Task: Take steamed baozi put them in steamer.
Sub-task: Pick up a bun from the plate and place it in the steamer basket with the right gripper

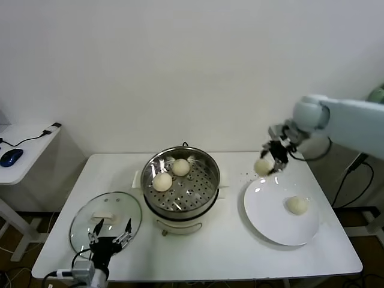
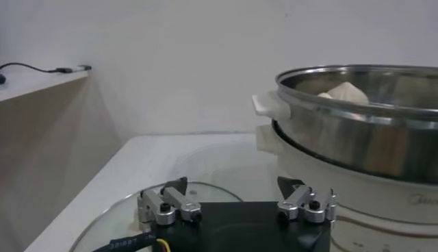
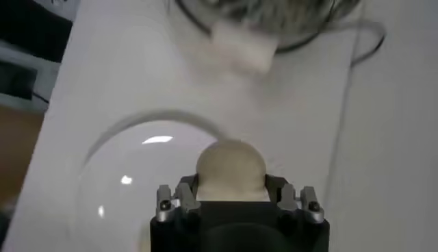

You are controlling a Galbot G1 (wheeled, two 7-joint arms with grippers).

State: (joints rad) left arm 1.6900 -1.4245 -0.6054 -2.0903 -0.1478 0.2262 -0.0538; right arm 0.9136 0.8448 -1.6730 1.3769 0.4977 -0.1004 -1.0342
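1. Four steamed baozi show in the head view. Two lie side by side on the perforated tray at the far left of the steamer [image 1: 180, 183], which stands mid-table on the white table [image 1: 228, 252]: one baozi in the steamer [image 1: 162, 182] nearer, another baozi beside it [image 1: 180, 167] farther back. A third baozi on the plate [image 1: 296, 205] rests on the white plate [image 1: 270, 222] at the right. The right gripper [image 1: 271, 161] is raised above the plate's far left edge, its fingers closed on the fourth, the held baozi [image 1: 263, 166]. The left gripper [image 1: 111, 232] sits low at the near left, fingers spread wide and holding nothing, over the near edge of the glass lid [image 1: 84, 225]. A blue mouse [image 1: 11, 157] lies on a side desk [image 1: 30, 150] at far left.

2. Left wrist view: the left gripper [image 2: 236, 203] has its two fingers well apart and empty, above the glass lid [image 2: 137, 212]. The steamer [image 2: 356, 123] stands just beyond, one baozi top [image 2: 348, 92] peeking over its rim.

3. Right wrist view: the right gripper [image 3: 231, 198] clamps the held baozi [image 3: 230, 170] between both fingers, above the white plate [image 3: 130, 185]; a steamer handle [image 3: 243, 46] is blurred farther off.
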